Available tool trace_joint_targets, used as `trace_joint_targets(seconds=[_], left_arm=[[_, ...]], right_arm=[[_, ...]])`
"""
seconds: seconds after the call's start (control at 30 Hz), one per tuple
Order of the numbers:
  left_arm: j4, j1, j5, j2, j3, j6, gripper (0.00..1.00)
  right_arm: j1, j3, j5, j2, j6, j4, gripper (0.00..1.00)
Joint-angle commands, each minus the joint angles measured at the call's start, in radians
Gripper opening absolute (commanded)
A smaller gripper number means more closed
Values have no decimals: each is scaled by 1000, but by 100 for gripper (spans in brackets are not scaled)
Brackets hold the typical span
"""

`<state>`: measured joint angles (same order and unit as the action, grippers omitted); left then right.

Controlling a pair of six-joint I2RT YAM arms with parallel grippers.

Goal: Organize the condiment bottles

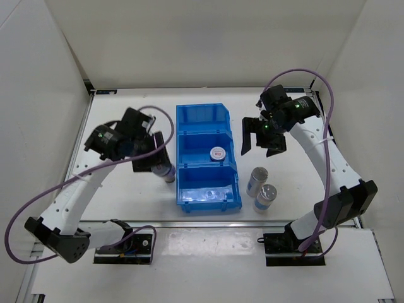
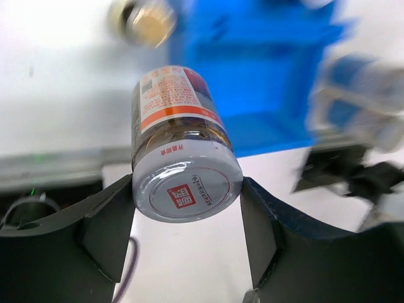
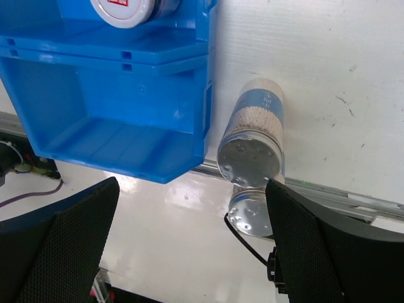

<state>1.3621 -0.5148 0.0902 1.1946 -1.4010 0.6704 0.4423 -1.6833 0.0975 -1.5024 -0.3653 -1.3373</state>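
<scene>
My left gripper (image 2: 187,221) is shut on a short white-lidded jar (image 2: 180,151) with a red mark, held off the table just left of the blue bin; in the top view the gripper (image 1: 161,165) covers most of the jar (image 1: 168,175). A gold cap (image 2: 142,19) of an amber bottle shows blurred beyond it. A second white-lidded jar (image 1: 218,153) stands in the bin's middle compartment and shows in the right wrist view (image 3: 123,6). Two silver-topped cylinders (image 1: 257,178) (image 1: 266,196) stand right of the bin. My right gripper (image 1: 259,140) is open and empty above them (image 3: 250,129) (image 3: 252,214).
The blue three-compartment bin (image 1: 208,117) sits mid-table; its far compartment looks bare, and its near one is empty too, with only light glinting off its floor. The bin's near wall (image 3: 113,101) is left of the cylinders. The table's front edge runs just below the bin.
</scene>
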Motion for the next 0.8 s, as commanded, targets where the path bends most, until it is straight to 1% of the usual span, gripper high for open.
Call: trace_joint_targets(seconds=[0.0, 0.03, 0.07, 0.1, 0.13, 0.17, 0.2, 0.23, 0.3, 0.33, 0.47, 0.53, 0.6, 0.77], left_arm=[[175, -5, -43, 76, -226, -18, 11], [184, -5, -43, 109, -340, -41, 11], [184, -5, -43, 141, -395, -42, 11], [175, -5, -43, 213, -445, -55, 11], [161, -5, -32, 252, -531, -64, 11], [134, -5, -32, 290, -568, -75, 12], [121, -5, -23, 374, -605, -75, 12], [99, -5, -11, 414, -669, -75, 12], [85, -5, 2, 491, -714, -66, 12], [71, -5, 2, 555, -730, -66, 12], [26, -43, -20, 671, -742, -57, 11], [16, -44, -37, 721, -742, -57, 11], [15, -54, -59, 749, -730, -57, 11], [-46, -64, -72, 812, -679, -57, 11]], right_arm=[[-17, 23, 31, 25, 23, -16, 100], [-30, 34, 40, 25, 23, -16, 100], [-30, 34, 41, 25, 23, -7, 100], [-40, 34, 51, 25, 23, -7, 100], [-40, 34, 62, 25, 23, -7, 100], [-51, 34, 62, 25, 23, -7, 100], [-51, 34, 62, 34, 23, -7, 100], [-51, 34, 73, 34, 34, -7, 100], [-60, 34, 73, 45, 34, -7, 100], [-60, 34, 73, 57, 43, -17, 100], [-80, 34, 51, 106, 52, -42, 100], [-91, 43, 51, 125, 61, -51, 100], [-100, 68, 41, 152, 62, -60, 100], [-109, 89, 41, 206, 43, -91, 100]])
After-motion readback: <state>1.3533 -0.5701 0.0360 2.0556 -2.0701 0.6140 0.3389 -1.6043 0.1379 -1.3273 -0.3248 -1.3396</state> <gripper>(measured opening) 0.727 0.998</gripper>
